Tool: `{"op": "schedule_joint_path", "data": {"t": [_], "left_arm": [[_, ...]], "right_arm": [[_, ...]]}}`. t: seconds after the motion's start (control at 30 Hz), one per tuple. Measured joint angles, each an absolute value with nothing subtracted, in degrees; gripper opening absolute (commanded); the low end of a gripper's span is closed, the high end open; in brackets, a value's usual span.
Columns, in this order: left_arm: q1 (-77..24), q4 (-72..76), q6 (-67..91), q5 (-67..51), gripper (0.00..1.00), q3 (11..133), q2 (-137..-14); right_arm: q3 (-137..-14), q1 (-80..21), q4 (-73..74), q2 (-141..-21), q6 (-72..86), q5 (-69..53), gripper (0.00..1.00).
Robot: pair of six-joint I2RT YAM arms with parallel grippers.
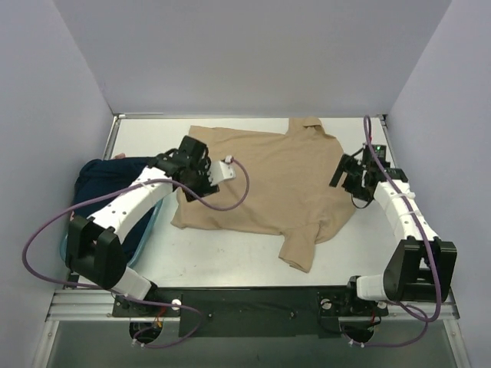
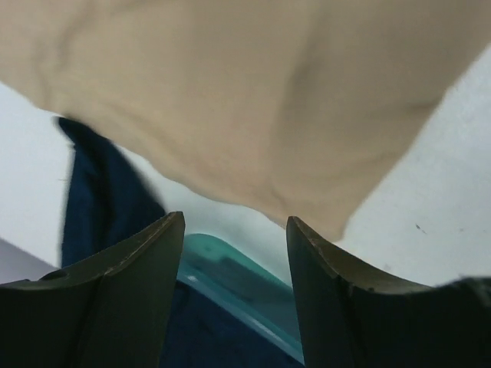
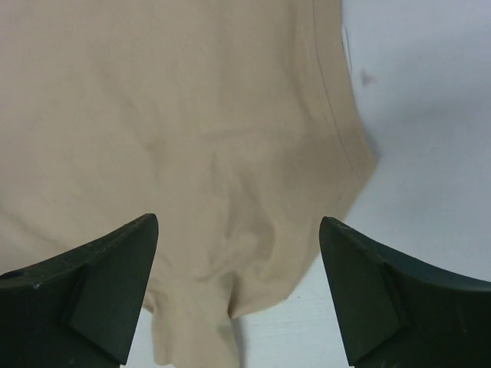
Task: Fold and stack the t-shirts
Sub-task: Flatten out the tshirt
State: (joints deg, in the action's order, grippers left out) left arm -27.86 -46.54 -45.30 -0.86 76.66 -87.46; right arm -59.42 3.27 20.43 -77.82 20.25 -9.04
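Observation:
A tan t-shirt [image 1: 265, 180] lies spread out on the white table, collar at the right side, one sleeve toward the near edge. My left gripper [image 1: 189, 186] hovers open and empty at the shirt's left edge; the left wrist view shows the tan t-shirt [image 2: 253, 100] ahead of the gripper [image 2: 234, 222]. My right gripper [image 1: 345, 175] hovers open and empty over the shirt's right edge, with the tan cloth [image 3: 192, 115] below the gripper [image 3: 238, 222]. A dark navy t-shirt [image 1: 100, 184] lies bunched in the teal basket, also in the left wrist view [image 2: 100, 207].
The teal basket [image 1: 153, 222] stands at the table's left side, its rim just under my left gripper [image 2: 230, 268]. Grey walls close in the left, back and right. Bare white table [image 1: 230, 257] shows in front of the shirt and to its right [image 3: 430, 153].

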Motion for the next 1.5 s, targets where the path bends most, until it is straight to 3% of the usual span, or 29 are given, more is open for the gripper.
{"op": "schedule_joint_path", "data": {"t": [0.17,0.3,0.47,0.6,0.67,0.7,0.73,1.13,1.3,1.37,1.4,1.5], "left_arm": [[-28.1,-44.47,-48.14,-0.47,0.69,58.41,-86.56],[-28.45,-41.76,-49.5,1.08,0.7,51.16,-86.59],[-28.25,-33.8,-50.02,4.84,0.69,50.81,-87.13],[-27.05,-28.67,-50.0,6.63,0.59,50.24,-88.33],[-26.39,-26.5,-49.93,7.2,0.4,49.23,-88.6],[-26.2,-25.8,-49.82,7.31,0.12,48.8,-88.77],[-26.15,-25.3,-49.82,7.46,0.0,48.49,-89.01],[-26.15,-23.9,-45.17,9.23,0.0,48.12,-87.79],[-26.15,-23.88,-43.44,8.95,0.0,48.12,-84.29],[-26.15,-23.68,-42.65,8.8,0.0,47.9,-84.05],[-26.15,-23.68,-42.41,8.78,0.0,47.7,-84.05],[-26.15,-23.83,-41.67,8.69,0.0,47.13,-84.05]], "right_arm": [[-45.84,3.16,22.37,-75.29,24.14,-9.1,0.74],[-41.19,3.57,21.69,-75.13,26.44,-9.93,0.53],[-39.62,4.47,17.54,-78.67,27.77,-12.12,0.24],[-39.03,6.26,16.08,-81.06,28.12,-14.28,0.11],[-39.05,7.94,15.7,-81.12,27.92,-14.92,0.0],[-39.11,8.75,15.66,-81.1,27.59,-15.16,0.0],[-39.27,9.39,15.81,-81.1,27.31,-15.35,0.0],[-52.88,7.7,25.17,-73.8,22.39,-12.19,0.0],[-64.58,0.36,25.78,-83.59,21.89,-8.71,0.0],[-68.88,-2.48,25.65,-89.38,21.54,-8.01,0.14],[-70.78,-3.53,25.45,-92.51,21.23,-7.7,0.29],[-75.85,-5.82,26.72,-100.38,19.64,-7.2,0.51]]}}
